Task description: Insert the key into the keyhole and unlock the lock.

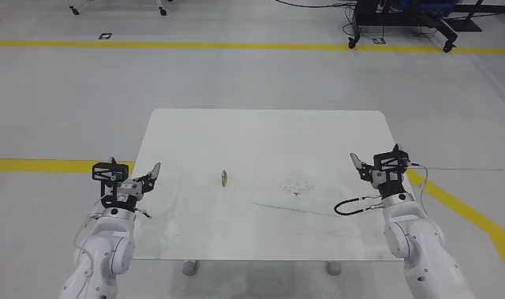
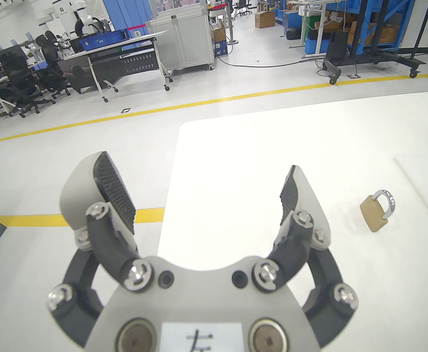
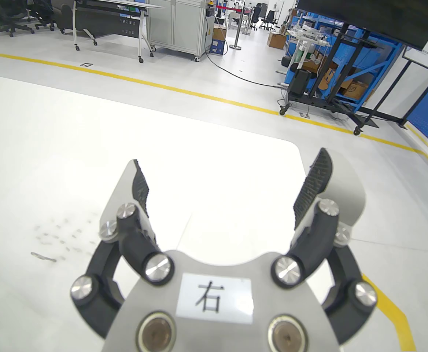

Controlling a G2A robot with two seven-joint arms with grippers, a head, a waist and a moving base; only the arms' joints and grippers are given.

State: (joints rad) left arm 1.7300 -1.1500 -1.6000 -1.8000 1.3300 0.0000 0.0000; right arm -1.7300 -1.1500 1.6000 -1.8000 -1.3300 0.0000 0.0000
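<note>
A small brass padlock with a silver shackle lies near the middle of the white table; the left wrist view shows it on its side. A thin silver key lies flat among faint scuff marks, to the right of the padlock. My left gripper hangs open over the table's left edge, well short of the padlock. My right gripper is open near the right edge, apart from the key. Neither holds anything.
A black cable loop hangs from the right arm over the table's front right part. Yellow floor tape runs behind the table. A black wheeled stand is far back on the right.
</note>
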